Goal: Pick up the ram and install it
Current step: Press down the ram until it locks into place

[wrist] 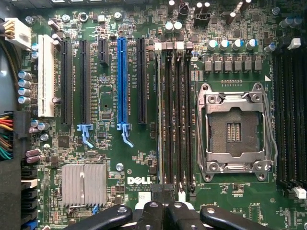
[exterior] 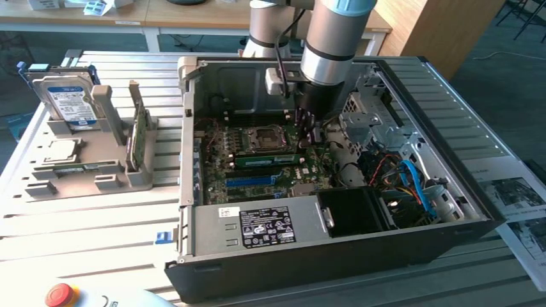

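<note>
The ram (exterior: 265, 160) is a long green stick standing on edge in the motherboard slots beside the CPU socket (exterior: 260, 136), inside the open computer case. My gripper (exterior: 309, 131) hangs just above the stick's end toward the exterior view's right. In the wrist view the black fingers (wrist: 148, 211) are pressed together, so the gripper (wrist: 165, 208) is shut over one end of the black memory slots (wrist: 175, 120), next to the empty CPU socket (wrist: 233, 132). Whether the fingers touch the stick cannot be told.
A grey holder (exterior: 102, 173) outside the case carries a second green stick (exterior: 137, 137) and a silver hard drive (exterior: 70, 102). Within the case are the power supply (exterior: 256, 227), drive cages (exterior: 375, 121) and loose cables (exterior: 410, 179). A red button (exterior: 61, 294) sits at the table's front corner.
</note>
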Robot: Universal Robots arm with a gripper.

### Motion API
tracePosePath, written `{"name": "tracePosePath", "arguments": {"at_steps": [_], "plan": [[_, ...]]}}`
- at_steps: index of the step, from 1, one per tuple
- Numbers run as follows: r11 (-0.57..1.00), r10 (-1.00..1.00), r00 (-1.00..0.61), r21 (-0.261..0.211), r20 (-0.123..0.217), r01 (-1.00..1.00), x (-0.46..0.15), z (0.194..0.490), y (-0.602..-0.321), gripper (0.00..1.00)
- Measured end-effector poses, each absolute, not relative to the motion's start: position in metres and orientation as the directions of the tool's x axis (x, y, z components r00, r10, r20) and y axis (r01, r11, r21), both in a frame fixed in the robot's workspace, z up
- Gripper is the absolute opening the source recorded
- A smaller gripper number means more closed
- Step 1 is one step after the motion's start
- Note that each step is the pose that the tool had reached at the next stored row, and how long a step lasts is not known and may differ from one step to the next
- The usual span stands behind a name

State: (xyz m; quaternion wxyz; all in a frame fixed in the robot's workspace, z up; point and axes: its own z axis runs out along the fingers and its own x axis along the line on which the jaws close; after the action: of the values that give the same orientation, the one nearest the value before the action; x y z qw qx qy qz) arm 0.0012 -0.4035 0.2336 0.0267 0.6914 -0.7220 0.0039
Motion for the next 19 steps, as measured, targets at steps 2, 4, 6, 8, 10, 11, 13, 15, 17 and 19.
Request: {"name": "tracePosePath", "arguments": {"at_steps": [2,4,6,8,10,11,13,15,17,19], "plan": [[0.044,-0.998,-0.043,0.031,0.044,-0.999,0.0012,0.2333,-0.4025,0.10],[0.044,-0.998,-0.043,0.031,0.044,-0.999,0.0012,0.2332,-0.4014,0.10],[0.044,-0.998,-0.042,0.031,0.044,-0.999,0.0013,0.2331,-0.4009,0.10],[0.044,-0.998,-0.042,0.031,0.044,-0.999,0.0013,0.2331,-0.4009,0.10],[0.044,-0.998,-0.043,0.031,0.044,-0.999,0.0013,0.2324,-0.4009,0.10],[0.044,-0.998,-0.043,0.031,0.044,-0.999,0.0012,0.2319,-0.4009,0.10],[0.044,-0.998,-0.043,0.031,0.044,-0.999,0.0012,0.2309,-0.4009,0.10],[0.044,-0.998,-0.043,0.031,0.044,-0.999,0.0012,0.2297,-0.4009,0.10],[0.044,-0.998,-0.042,0.031,0.044,-0.999,0.0013,0.2283,-0.4008,0.10],[0.044,-0.998,-0.042,0.031,0.044,-0.999,0.0012,0.2270,-0.4009,0.10]]}}
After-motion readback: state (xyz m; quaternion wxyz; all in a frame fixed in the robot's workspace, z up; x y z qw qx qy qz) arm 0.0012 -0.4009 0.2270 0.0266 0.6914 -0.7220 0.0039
